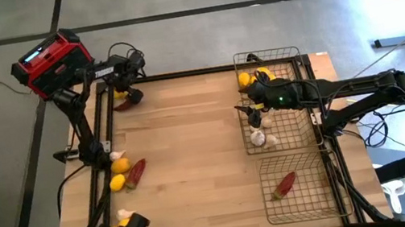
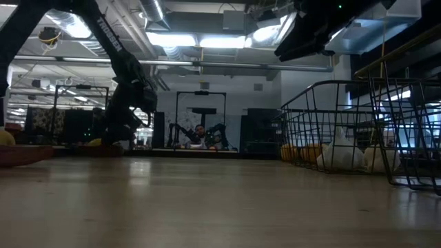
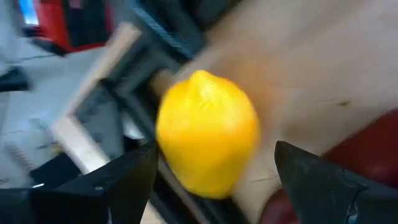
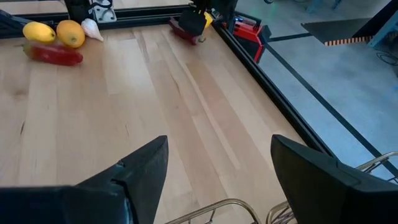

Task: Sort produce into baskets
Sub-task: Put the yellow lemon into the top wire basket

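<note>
The left pincer [image 1: 125, 95] is being held spread at the bench's [image 1: 193, 156] far left corner, a lemon [image 3: 207, 132] sitting between its fingers, ungripped, beside a chili pepper [image 1: 127, 103]. The right pincer [image 1: 249, 112] is being held spread over the middle basket [image 1: 297, 135], where garlic bulbs [image 1: 258, 136] are lying. More produce is lying along the left edge.

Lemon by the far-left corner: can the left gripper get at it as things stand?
Probably yes. The left gripper stands open right before the lemon, nothing between them; a chili pepper lies close beside.
</note>
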Controlling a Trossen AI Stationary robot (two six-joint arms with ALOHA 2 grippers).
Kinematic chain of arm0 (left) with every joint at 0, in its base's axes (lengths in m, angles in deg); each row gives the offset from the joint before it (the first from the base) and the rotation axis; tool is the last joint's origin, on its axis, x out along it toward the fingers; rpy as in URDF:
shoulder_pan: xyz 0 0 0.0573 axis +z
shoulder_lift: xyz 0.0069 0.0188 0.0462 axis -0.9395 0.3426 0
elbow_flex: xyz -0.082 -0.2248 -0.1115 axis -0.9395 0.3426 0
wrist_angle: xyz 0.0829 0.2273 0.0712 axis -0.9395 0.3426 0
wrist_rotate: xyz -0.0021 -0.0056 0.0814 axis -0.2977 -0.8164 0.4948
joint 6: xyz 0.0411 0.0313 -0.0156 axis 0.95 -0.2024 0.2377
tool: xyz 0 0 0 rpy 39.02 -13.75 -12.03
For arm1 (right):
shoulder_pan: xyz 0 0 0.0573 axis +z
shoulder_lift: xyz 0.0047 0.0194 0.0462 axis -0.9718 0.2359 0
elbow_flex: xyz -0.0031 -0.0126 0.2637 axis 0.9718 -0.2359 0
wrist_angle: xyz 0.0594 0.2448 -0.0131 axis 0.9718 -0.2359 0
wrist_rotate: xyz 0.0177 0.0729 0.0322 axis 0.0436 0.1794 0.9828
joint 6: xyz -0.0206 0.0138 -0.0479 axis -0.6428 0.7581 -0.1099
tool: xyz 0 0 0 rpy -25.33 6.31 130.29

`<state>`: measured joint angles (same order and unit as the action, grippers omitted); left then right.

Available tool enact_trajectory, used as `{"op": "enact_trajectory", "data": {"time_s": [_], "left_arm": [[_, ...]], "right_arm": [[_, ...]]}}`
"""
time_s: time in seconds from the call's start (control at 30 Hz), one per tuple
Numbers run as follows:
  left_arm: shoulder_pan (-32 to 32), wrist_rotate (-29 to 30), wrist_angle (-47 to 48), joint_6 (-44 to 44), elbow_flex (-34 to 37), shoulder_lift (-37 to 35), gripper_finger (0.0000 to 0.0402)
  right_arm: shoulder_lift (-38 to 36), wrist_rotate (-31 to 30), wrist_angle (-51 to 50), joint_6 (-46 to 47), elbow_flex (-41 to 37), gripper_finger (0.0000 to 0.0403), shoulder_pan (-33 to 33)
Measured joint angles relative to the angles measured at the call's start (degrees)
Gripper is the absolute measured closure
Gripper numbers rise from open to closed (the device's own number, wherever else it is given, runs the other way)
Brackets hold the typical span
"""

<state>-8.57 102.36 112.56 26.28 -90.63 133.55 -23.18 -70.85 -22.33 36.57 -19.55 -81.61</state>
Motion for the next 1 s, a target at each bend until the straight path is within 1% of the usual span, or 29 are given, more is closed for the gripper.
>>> {"op": "enact_trajectory", "data": {"time_s": [0.1, 0.2, 0.6, 0.77, 0.9, 1.0], "left_arm": [[0.7, -2.3, 0.0, 1.1, 0.1, 0.0, 0.0093], [1.0, -5.3, -0.2, 2.1, 0.1, 0.0, 0.0113], [0.8, -5.2, -1.4, 3.5, 0.1, 0.0, 0.0195], [0.0, -5.2, -1.1, 4.1, 0.1, -1.3, 0.0201], [-1.5, -5.2, -1.1, 4.2, 0.1, -4.8, 0.0199], [-3.2, -5.2, -1.1, 4.2, 0.1, -8.7, 0.0200]], "right_arm": [[0.0, 0.0, 0.0, 0.0, 0.0, 0.0125, 0.0], [0.0, 0.0, -0.2, 0.0, 0.0, 0.0125, 0.0], [0.0, 0.0, -0.2, 0.0, 0.0, 0.0125, 0.0], [0.0, -0.2, -0.6, 0.0, 0.0, 0.0125, 0.0], [0.0, 0.6, -0.6, 0.0, 0.0, 0.0125, 0.0], [0.0, 1.2, -0.6, 0.0, 0.0, 0.0125, 0.0]]}}
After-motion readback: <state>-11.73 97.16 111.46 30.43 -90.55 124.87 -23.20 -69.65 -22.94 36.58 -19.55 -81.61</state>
